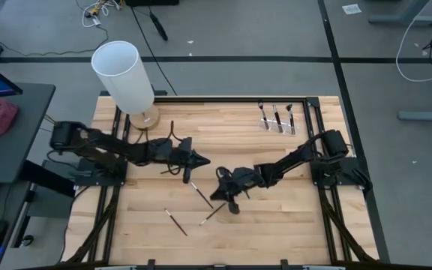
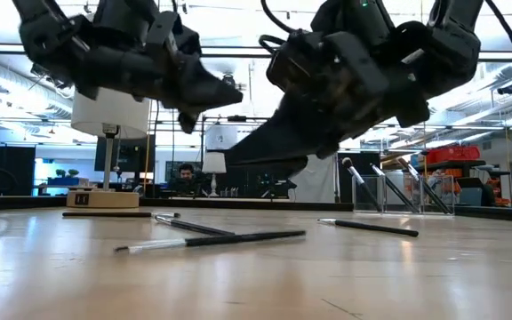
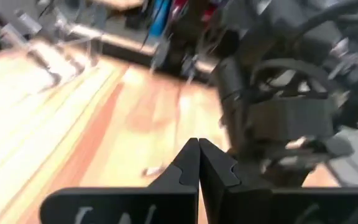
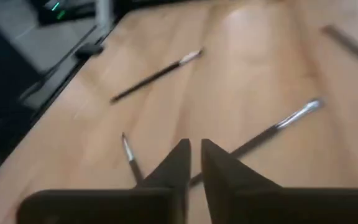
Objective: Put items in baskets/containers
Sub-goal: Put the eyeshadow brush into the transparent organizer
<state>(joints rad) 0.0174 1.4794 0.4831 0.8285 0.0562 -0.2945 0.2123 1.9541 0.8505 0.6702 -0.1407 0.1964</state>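
High view first: both arms reach in toward the middle of the wooden table (image 1: 291,225), the left gripper (image 1: 199,160) coming from the left edge and the right gripper (image 1: 227,201) from the right edge, a little nearer the front. Over to the left wrist view, and the left gripper's fingers (image 3: 188,163) are pressed together tip to tip, nothing between them, with the bulk of the other arm filling the frame just beyond. Right wrist view now: the right gripper's fingers (image 4: 180,158) stand a narrow slit apart, empty, poised over bare wood with loose brushes scattered around, one brush (image 4: 272,130) running slantwise just past the tips, another brush (image 4: 156,75) farther off. From above, three brushes lie loose on the front half of the table: one (image 1: 201,193) between the two grippers, one (image 1: 213,214) just by the right gripper, one (image 1: 175,222) toward the front edge. Up near the back right corner sits the clear holder (image 1: 277,122) with three brushes standing in it. The white cylinder (image 1: 123,75) on its wooden base stands at the back left corner. Low view confirms both grippers hang clear above the tabletop.
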